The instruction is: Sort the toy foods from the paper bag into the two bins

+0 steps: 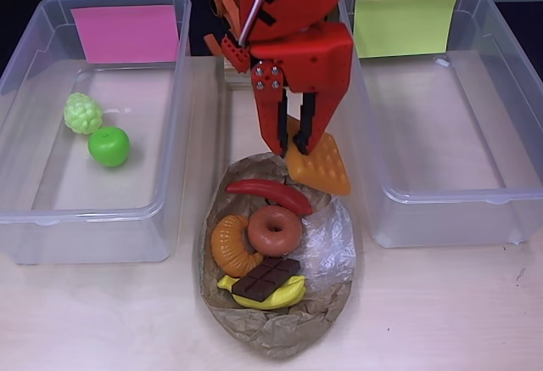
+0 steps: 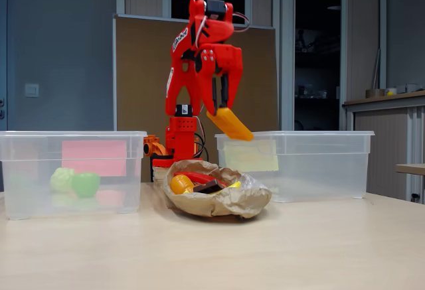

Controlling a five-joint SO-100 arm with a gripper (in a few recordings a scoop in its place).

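pale wooden worktop [image 1: 441, 303], dim office behind. end effector [image 1: 293, 142] clamped on orange waffle [image 1: 321, 165], raised above paper bag [image 1: 280, 324]; grapes [image 1: 82, 113] and apple [image 1: 109, 146] left of bag, in pink-labelled bin [image 1: 170, 91].

A pale wooden table [image 2: 279, 250] fills six o'clock; a brown board panel [image 2: 143, 77] at twelve, grey-blue wall [image 2: 56, 51] at nine.

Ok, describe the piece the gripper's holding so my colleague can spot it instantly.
Find the red arm between the two clear bins. Its gripper hangs above the brown paper bag, pinching the orange waffle. It is the one flat, grid-patterned wedge, raised clear of the bag.
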